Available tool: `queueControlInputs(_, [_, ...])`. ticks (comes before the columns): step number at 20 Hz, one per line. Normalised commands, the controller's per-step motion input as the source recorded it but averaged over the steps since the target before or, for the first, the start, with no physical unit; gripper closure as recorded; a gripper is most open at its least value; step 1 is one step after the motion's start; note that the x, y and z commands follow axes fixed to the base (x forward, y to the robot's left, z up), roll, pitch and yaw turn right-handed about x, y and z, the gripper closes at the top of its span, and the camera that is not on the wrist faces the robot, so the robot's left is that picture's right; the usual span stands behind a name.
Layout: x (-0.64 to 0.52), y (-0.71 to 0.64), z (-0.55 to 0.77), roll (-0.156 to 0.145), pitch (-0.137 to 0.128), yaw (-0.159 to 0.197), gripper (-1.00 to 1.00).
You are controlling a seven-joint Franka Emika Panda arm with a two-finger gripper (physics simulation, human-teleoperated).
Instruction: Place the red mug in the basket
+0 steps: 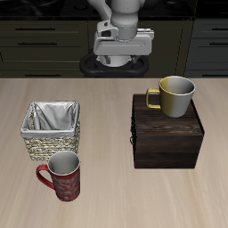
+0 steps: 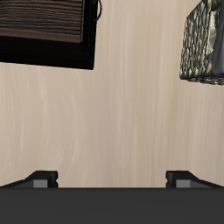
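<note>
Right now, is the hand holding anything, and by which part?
Nothing is held. The hand is open at the back of the table, and the red mug stands untouched in front of the basket.

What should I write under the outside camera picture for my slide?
Red mug waits before the basket; gripper hangs far back.

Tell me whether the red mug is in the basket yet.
Not yet. The red mug stands upright on the table, just in front of the basket, whose cloth-lined inside holds nothing.
</note>
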Motion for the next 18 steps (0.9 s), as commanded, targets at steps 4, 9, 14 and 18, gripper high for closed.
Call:
queueControlInputs(4, [0.08,-0.11,0.09,0.055,0.018,0.04,-1.0])
queueControlInputs(9, [0.22,-0.29,0.06,0.008,0.029,0.031,-1.0])
queueControlInputs(14, [0.19,-0.35,0.04,0.013,0.015,0.043,-1.0])
queueControlInputs(18, [0.2,-0.47,0.08,-0.041,0.004,-0.023,-1.0])
